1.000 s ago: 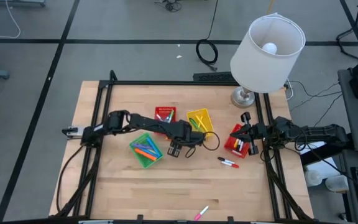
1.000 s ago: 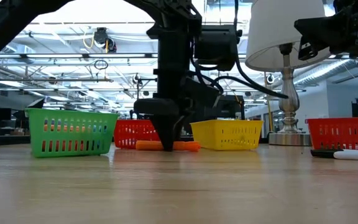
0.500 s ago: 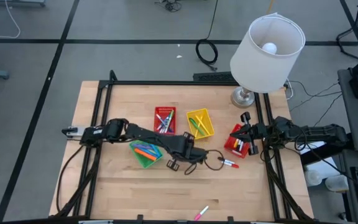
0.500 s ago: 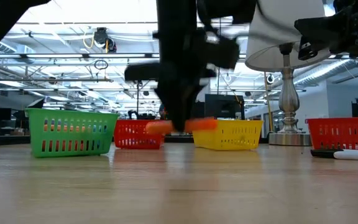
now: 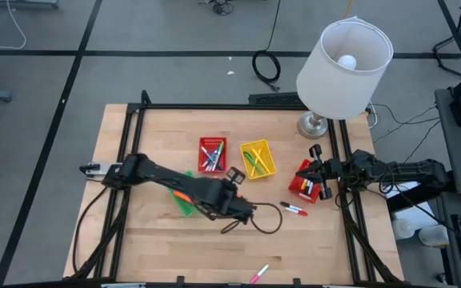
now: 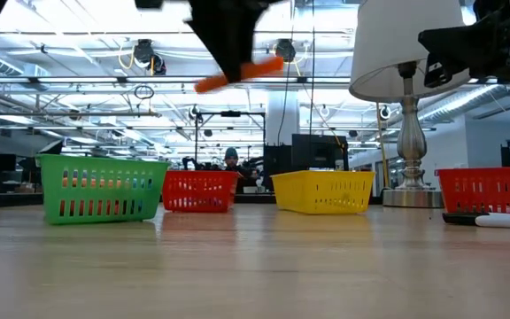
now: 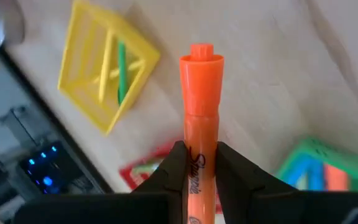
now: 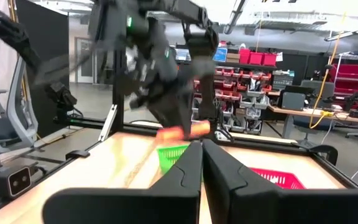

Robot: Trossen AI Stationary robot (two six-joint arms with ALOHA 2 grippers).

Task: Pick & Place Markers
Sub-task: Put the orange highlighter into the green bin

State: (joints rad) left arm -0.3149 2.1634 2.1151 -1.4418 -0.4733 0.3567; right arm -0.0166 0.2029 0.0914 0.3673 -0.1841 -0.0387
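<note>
The left pincer (image 7: 200,163), above the open middle of the tabletop, to the right of the green mesh basket (image 5: 184,202), holds the short orange plastic marker (image 7: 201,112) at mid-barrel. It looks light, stiff, slippery. At three o'clock, the right pincer (image 8: 202,163) waits closed, empty.

This is a big robot lab. It has a bare grey floor (image 5: 174,32) and high ceiling lights (image 6: 87,66). Shelves of red bins (image 8: 253,59) stand behind.
</note>
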